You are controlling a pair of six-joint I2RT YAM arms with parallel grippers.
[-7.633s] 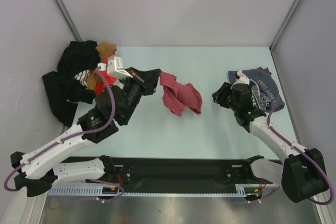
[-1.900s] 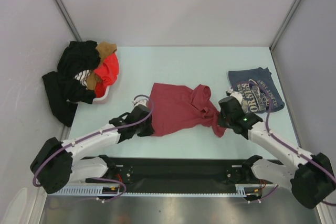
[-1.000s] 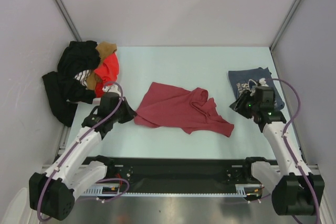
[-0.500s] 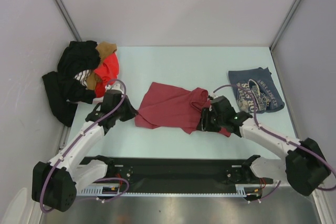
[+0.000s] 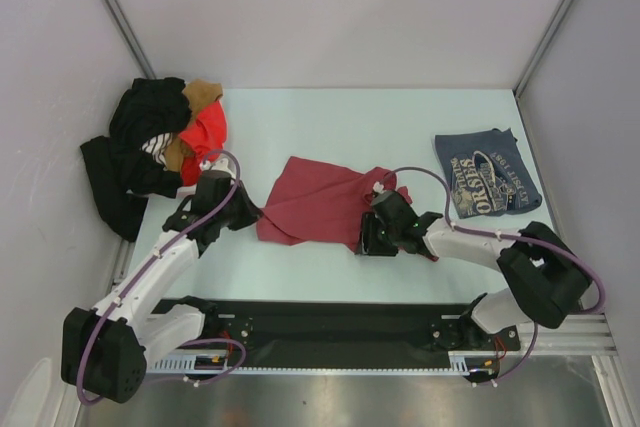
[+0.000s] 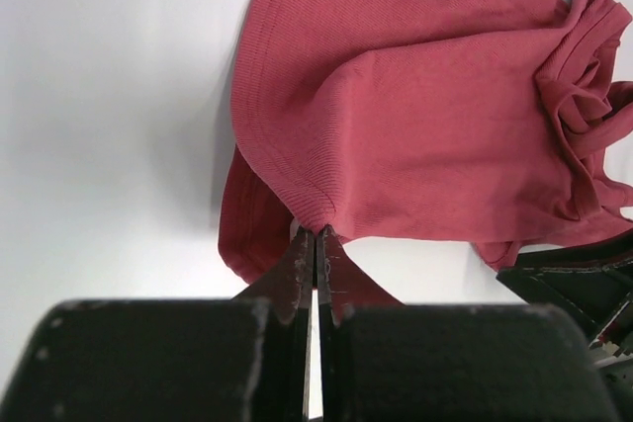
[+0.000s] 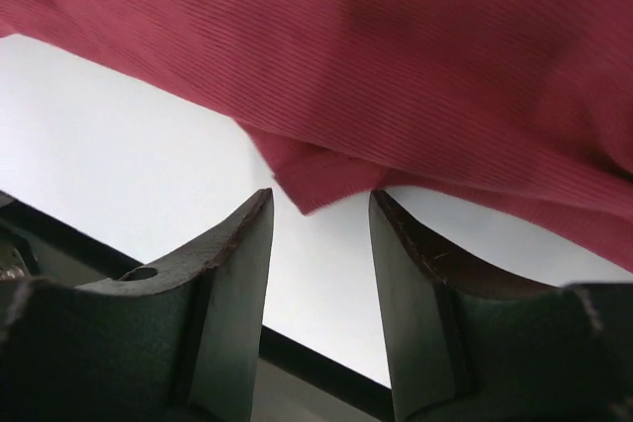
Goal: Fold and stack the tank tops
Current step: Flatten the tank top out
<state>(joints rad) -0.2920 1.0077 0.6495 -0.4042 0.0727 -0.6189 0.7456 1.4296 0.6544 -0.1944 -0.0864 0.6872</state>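
The left gripper (image 6: pixel 315 240) is pinching one edge of the maroon tank top (image 6: pixel 425 116). Its jaws are pressed together, and the cloth is gathering into a small peak at the tips. The right gripper (image 7: pixel 321 207) is standing partly open, with a loose corner of the same top poking just into the gap between its fingers and not yet clamped.

From above, the two arms are reaching to opposite ends of the garment. It is lying rumpled in the middle of the table (image 5: pixel 350 117), with its straps bunched toward the right gripper's side. The blue-grey tank top (image 5: pixel 487 182) is lying flat at the right, well apart, and a heap of other clothes (image 5: pixel 160 147) is sitting at the far left.

The step looks like securing a second hold so the top can be spread. The right gripper probably needs to slide further onto the corner before closing, so it is not nipping only the tip. Both arms should then draw apart evenly to pull out the folds and straps.
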